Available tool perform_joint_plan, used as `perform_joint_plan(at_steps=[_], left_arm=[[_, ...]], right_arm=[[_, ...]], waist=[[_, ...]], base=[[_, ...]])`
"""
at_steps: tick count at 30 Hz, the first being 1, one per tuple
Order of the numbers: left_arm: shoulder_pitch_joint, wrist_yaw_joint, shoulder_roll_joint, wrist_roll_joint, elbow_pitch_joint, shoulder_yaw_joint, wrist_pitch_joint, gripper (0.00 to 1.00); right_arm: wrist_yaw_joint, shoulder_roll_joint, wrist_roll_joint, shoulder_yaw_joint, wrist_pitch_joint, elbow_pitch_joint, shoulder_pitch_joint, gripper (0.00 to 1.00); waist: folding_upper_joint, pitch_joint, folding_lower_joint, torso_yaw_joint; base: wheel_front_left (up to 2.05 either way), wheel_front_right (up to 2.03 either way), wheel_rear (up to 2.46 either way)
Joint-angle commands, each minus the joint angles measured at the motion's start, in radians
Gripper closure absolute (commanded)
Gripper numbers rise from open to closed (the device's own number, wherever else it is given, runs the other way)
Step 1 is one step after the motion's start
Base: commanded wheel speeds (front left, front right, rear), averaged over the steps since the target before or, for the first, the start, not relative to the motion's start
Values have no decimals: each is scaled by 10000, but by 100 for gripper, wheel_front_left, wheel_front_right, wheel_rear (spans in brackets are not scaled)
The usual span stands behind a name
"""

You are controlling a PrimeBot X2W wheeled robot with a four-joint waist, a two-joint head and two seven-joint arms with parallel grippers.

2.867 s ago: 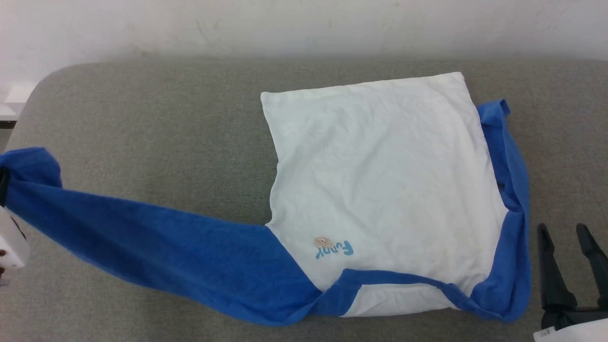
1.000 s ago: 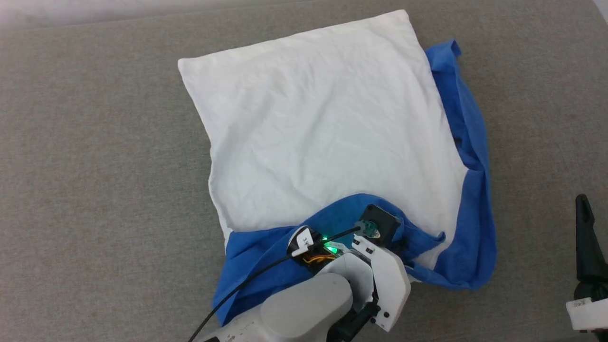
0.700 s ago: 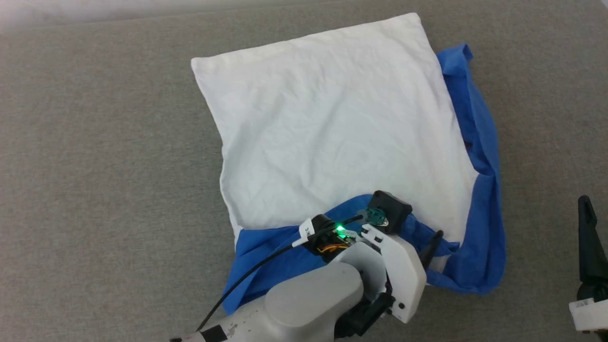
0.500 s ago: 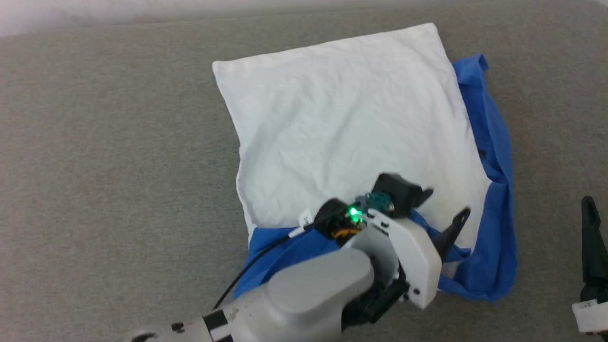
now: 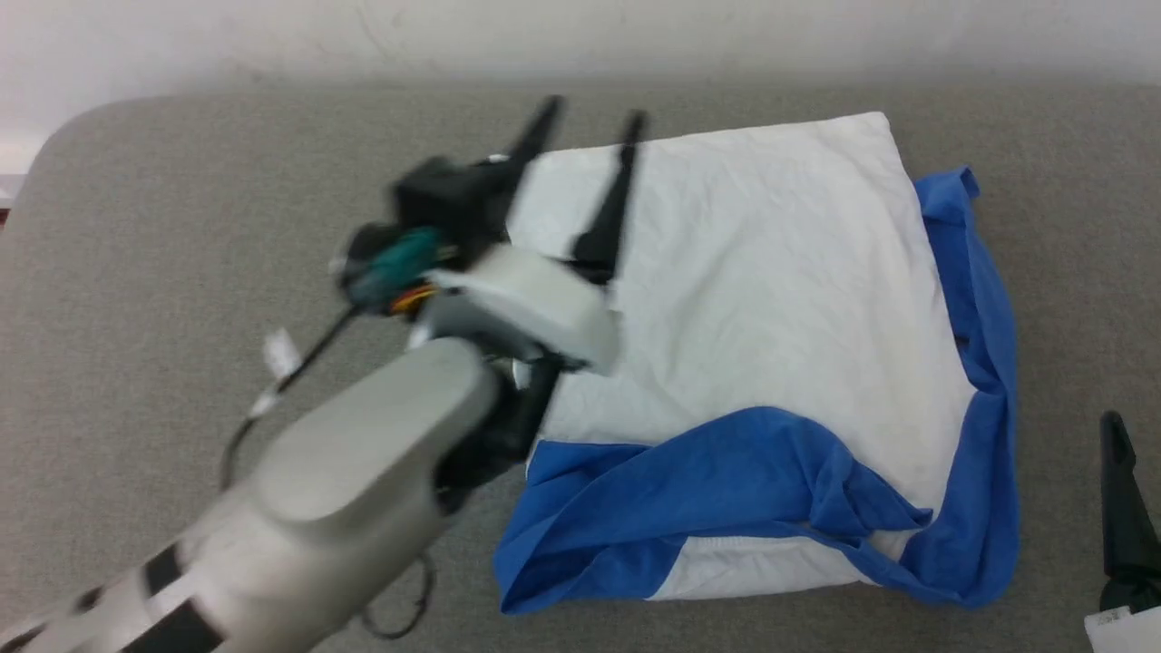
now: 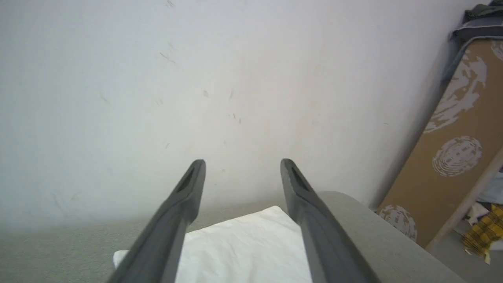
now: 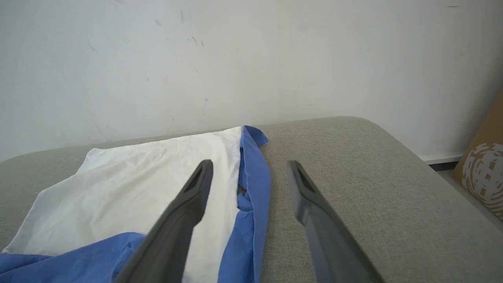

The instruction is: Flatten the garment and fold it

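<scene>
Grey cushioned surface (image 5: 163,209) below a white wall (image 5: 635,36) bore the garment (image 5: 771,272) at centre right of the head view, and we held our left gripper (image 5: 591,113) spread wide over its upper-left corner, our right gripper (image 7: 249,164) likewise spread, empty.

Garment (image 5: 753,299): white body flat, wrinkled; blue sleeves folded across near edge and along right side.
</scene>
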Motion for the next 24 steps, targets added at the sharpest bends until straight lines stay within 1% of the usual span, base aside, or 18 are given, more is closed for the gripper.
perform_joint_plan(at_steps=[1, 3, 5, 8, 10, 13, 15, 17, 20, 22, 24], left_arm=[[481, 237, 287, 149, -389, 220, -41, 0], [1249, 766, 1014, 593, -1565, 1001, -48, 0], [2249, 1223, 1521, 947, -2676, 1822, -50, 0], [3815, 1660, 1980, 1597, -4067, 3079, -52, 0], [4895, 1740, 2015, 1964, -4732, 3815, -52, 0], [6437, 1609, 1937, 2598, -5316, 4458, -53, 0], [7292, 1410, 1727, 2966, -5486, 4720, -53, 0], [8005, 1195, 1588, 3474, -5466, 4862, -54, 0], [8821, 944, 1333, 4540, -5180, 5074, -54, 0], [9258, 833, 861, 5072, -5027, 5315, -54, 0], [9683, 539, 325, 5331, -4830, 5577, -54, 0]], right_arm=[[-9, 59, -47, 6, 17, -73, 86, 0], [-9, 115, -76, 25, 42, -114, 127, 0], [-9, 163, -95, 54, 59, -150, 146, 0], [-9, 234, -123, 94, 68, -195, 153, 0], [-9, 275, -121, 145, 73, -216, 150, 0], [-9, 322, -104, 239, 66, -214, 147, 0], [-9, 361, -101, 304, 58, -199, 152, 0], [-9, 405, -108, 380, 49, -182, 153, 0], [-9, 468, -83, 471, 25, -134, 170, 0], [-9, 515, -74, 526, 4, -82, 209, 0], [-9, 571, -74, 589, -26, -16, 269, 0]], waist=[[-1, -134, 1, 123], [-1, -164, 1, 159], [-1, -174, 1, 188], [-1, -143, 1, 242], [-1, -98, 1, 275], [-1, -30, 1, 307], [-1, 11, 1, 329], [-1, 47, 1, 331], [-1, 92, 1, 329], [-1, 100, 1, 336], [-1, 85, 1, 344]], base=[[0, 0, 0], [0, 0, 0], [0, 0, 0], [0, 0, 0], [0, 0, 0], [0, 0, 0], [0, 0, 0], [0, 0, 0], [0, 0, 0], [0, 0, 0], [0, 0, 0]])
